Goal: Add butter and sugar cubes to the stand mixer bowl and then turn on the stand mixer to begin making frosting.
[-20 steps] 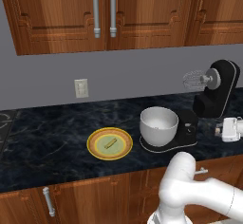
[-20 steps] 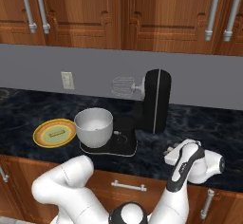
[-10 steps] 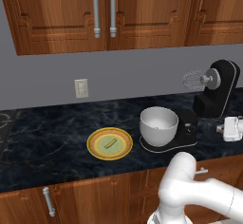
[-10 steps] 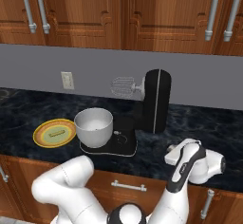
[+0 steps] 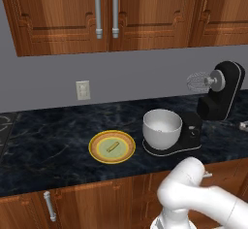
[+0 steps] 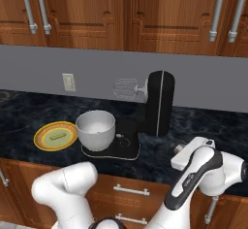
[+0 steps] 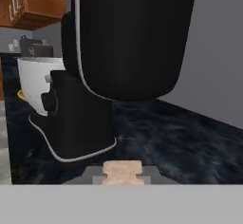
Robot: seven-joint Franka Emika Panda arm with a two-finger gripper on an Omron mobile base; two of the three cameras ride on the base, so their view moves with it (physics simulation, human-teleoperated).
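One sugar cube point(image 7: 122, 172) sits clamped in the end effector point(image 7: 122, 174), stand mixer point(image 7: 118, 52) looming just ahead.

The stand mixer point(image 7: 128, 38) is running off the hand view's top edge, hiding most of the stand mixer bowl point(image 7: 35, 83). The pale cube point(image 7: 122, 172) is showing only its upper part.

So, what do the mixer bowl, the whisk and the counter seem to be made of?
The stand mixer bowl looks like white glazed ceramic or enamel: smooth, even, softly shaded, though coated metal is possible. The whisk looks like bare metal wire: thin silver loops. The counter looks like polished dark stone, marble or granite: black with pale blue veins.
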